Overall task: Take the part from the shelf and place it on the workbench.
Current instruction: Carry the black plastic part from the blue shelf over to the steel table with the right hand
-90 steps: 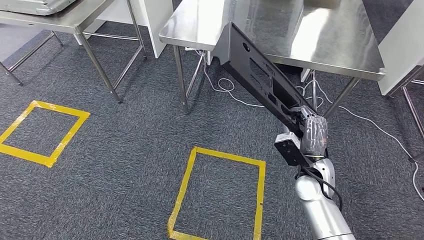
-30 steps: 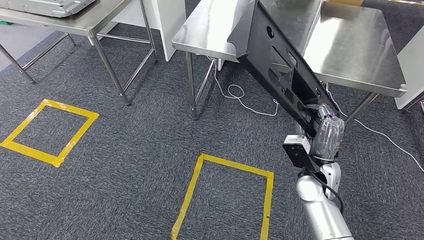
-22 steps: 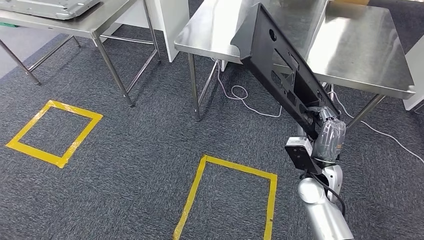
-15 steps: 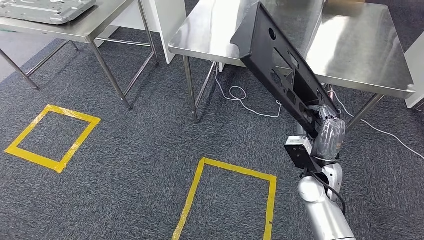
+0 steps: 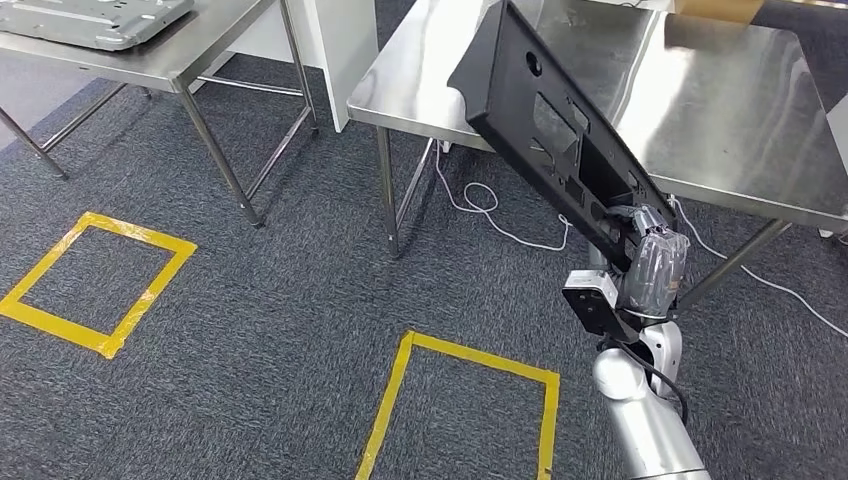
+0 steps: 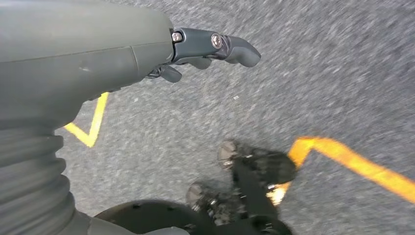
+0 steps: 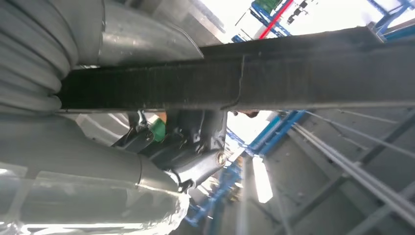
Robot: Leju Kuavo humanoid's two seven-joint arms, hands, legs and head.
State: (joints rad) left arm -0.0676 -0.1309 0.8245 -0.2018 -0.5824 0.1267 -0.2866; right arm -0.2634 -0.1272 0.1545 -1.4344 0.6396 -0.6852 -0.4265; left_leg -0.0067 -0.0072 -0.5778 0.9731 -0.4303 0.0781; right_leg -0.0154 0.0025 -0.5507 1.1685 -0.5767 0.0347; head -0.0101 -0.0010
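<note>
The right hand (image 5: 655, 262) grips the lower end of the long black part (image 5: 560, 140), which slants up and away from it, its far end over the near edge of the steel workbench (image 5: 720, 110). The left hand (image 6: 195, 46) hangs above the carpet (image 5: 270, 290), fingers loosely apart, holding nothing. Yellow tape squares (image 5: 95, 285) lie on the floor below.

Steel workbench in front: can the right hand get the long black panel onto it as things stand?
Probably yes. The right hand grips the long black panel by its near end, its far end already raised over the steel workbench, whose near top looks bare.
</note>
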